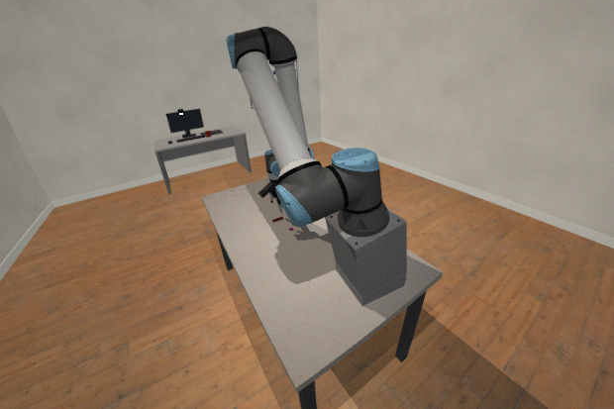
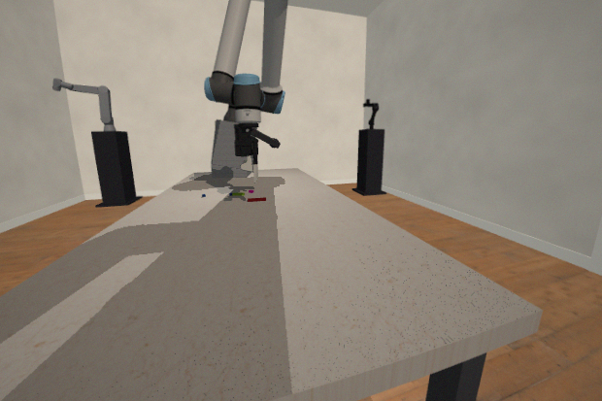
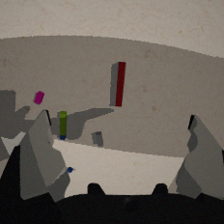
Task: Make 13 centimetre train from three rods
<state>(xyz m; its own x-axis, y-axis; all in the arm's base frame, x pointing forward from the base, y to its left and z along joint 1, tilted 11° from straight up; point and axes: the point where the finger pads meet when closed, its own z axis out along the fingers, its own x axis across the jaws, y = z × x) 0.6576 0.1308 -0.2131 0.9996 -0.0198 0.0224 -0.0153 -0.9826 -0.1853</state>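
Fingers wide, nothing between them, and the gripper [image 1: 271,199] [image 2: 254,181] [image 3: 120,113] hangs above the table [image 1: 307,324] [image 2: 350,279] [image 3: 145,171]! From the exterior view, the red rod [image 1: 277,219] [image 2: 256,199] [image 3: 121,84] lies near and to the right, with the magenta rod [image 1: 290,229] [image 2: 250,191] [image 3: 40,98] on its far side. Left of red comes the lime rod [image 2: 238,194] [image 3: 63,124], a blue rod [image 2: 231,194] [image 3: 63,137] right at its left end, the pair in line. The grey rod [image 2: 228,199] [image 3: 98,138] sits just nearer, and a second blue rod [image 2: 203,195] [image 3: 70,169] is out left, apart. No three-rod train yet!
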